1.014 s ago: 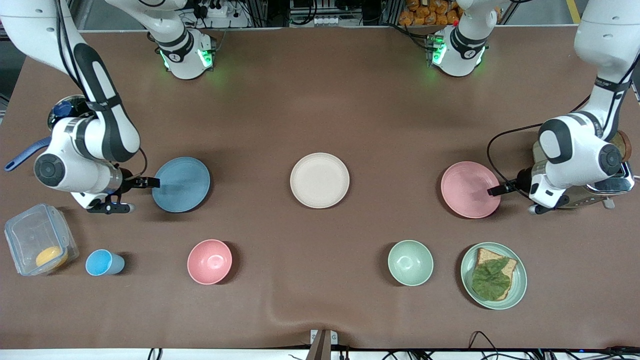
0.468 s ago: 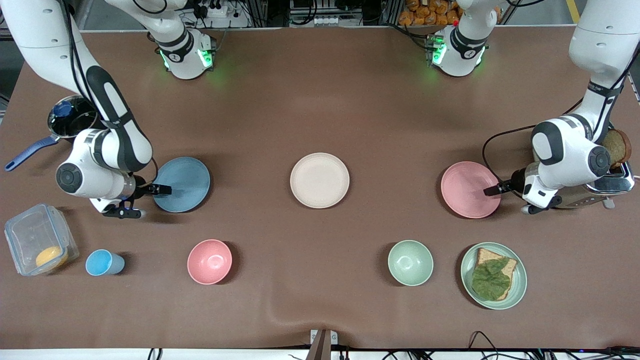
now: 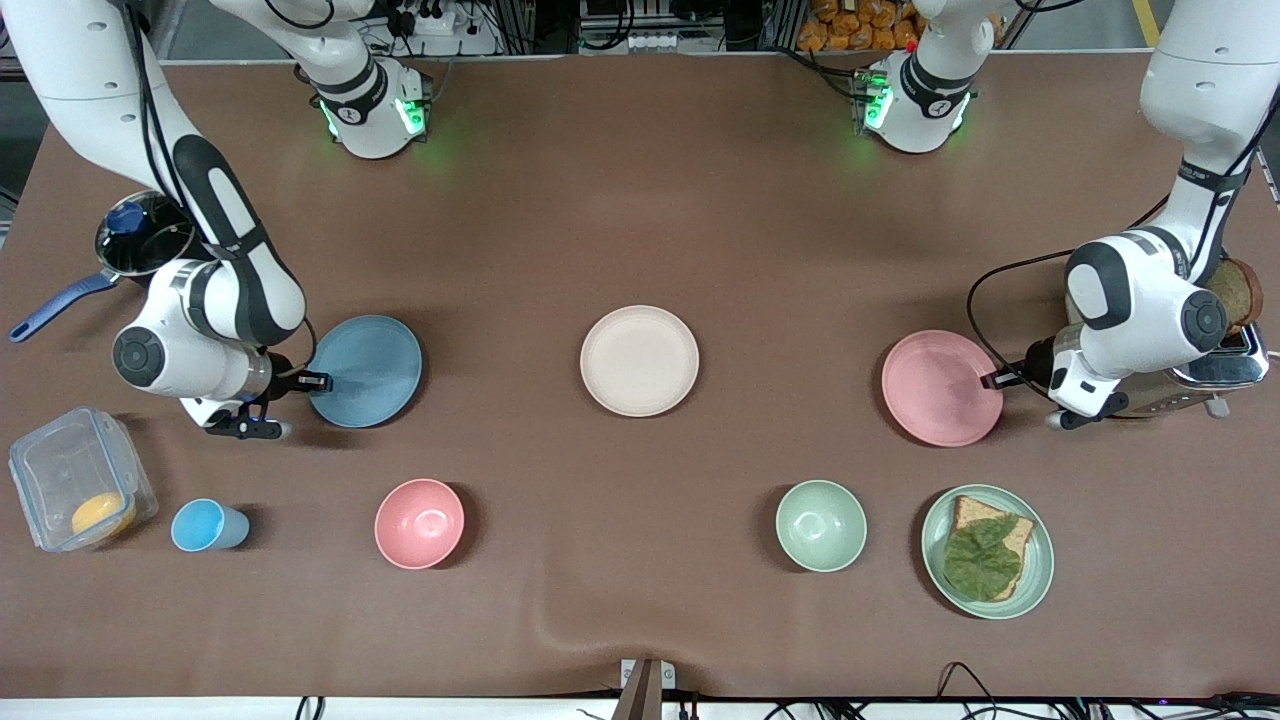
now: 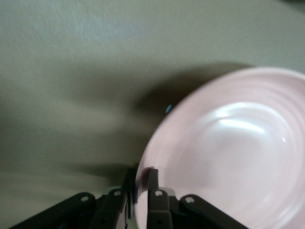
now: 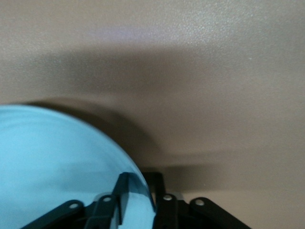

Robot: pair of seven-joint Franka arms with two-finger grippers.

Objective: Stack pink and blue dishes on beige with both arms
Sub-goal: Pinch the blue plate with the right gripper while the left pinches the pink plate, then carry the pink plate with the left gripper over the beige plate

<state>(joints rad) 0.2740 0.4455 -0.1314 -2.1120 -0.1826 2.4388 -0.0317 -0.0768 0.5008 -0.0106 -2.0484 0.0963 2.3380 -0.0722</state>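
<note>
From the front, a beige plate [image 3: 639, 360] sits mid-table, free to receive a stack. The right gripper [image 3: 312, 381] pinches the blue plate [image 3: 365, 370] by its rim toward the right arm's end of the table; the left gripper [image 3: 996, 379] pinches the pink plate [image 3: 940, 388] toward the left arm's end. The left wrist view shows fingers [image 4: 151, 183] clamping the pink rim, tilted off the table [image 4: 71, 71]. The right wrist view shows fingers [image 5: 125, 188] straddling the blue rim, likely for lifting.
</note>
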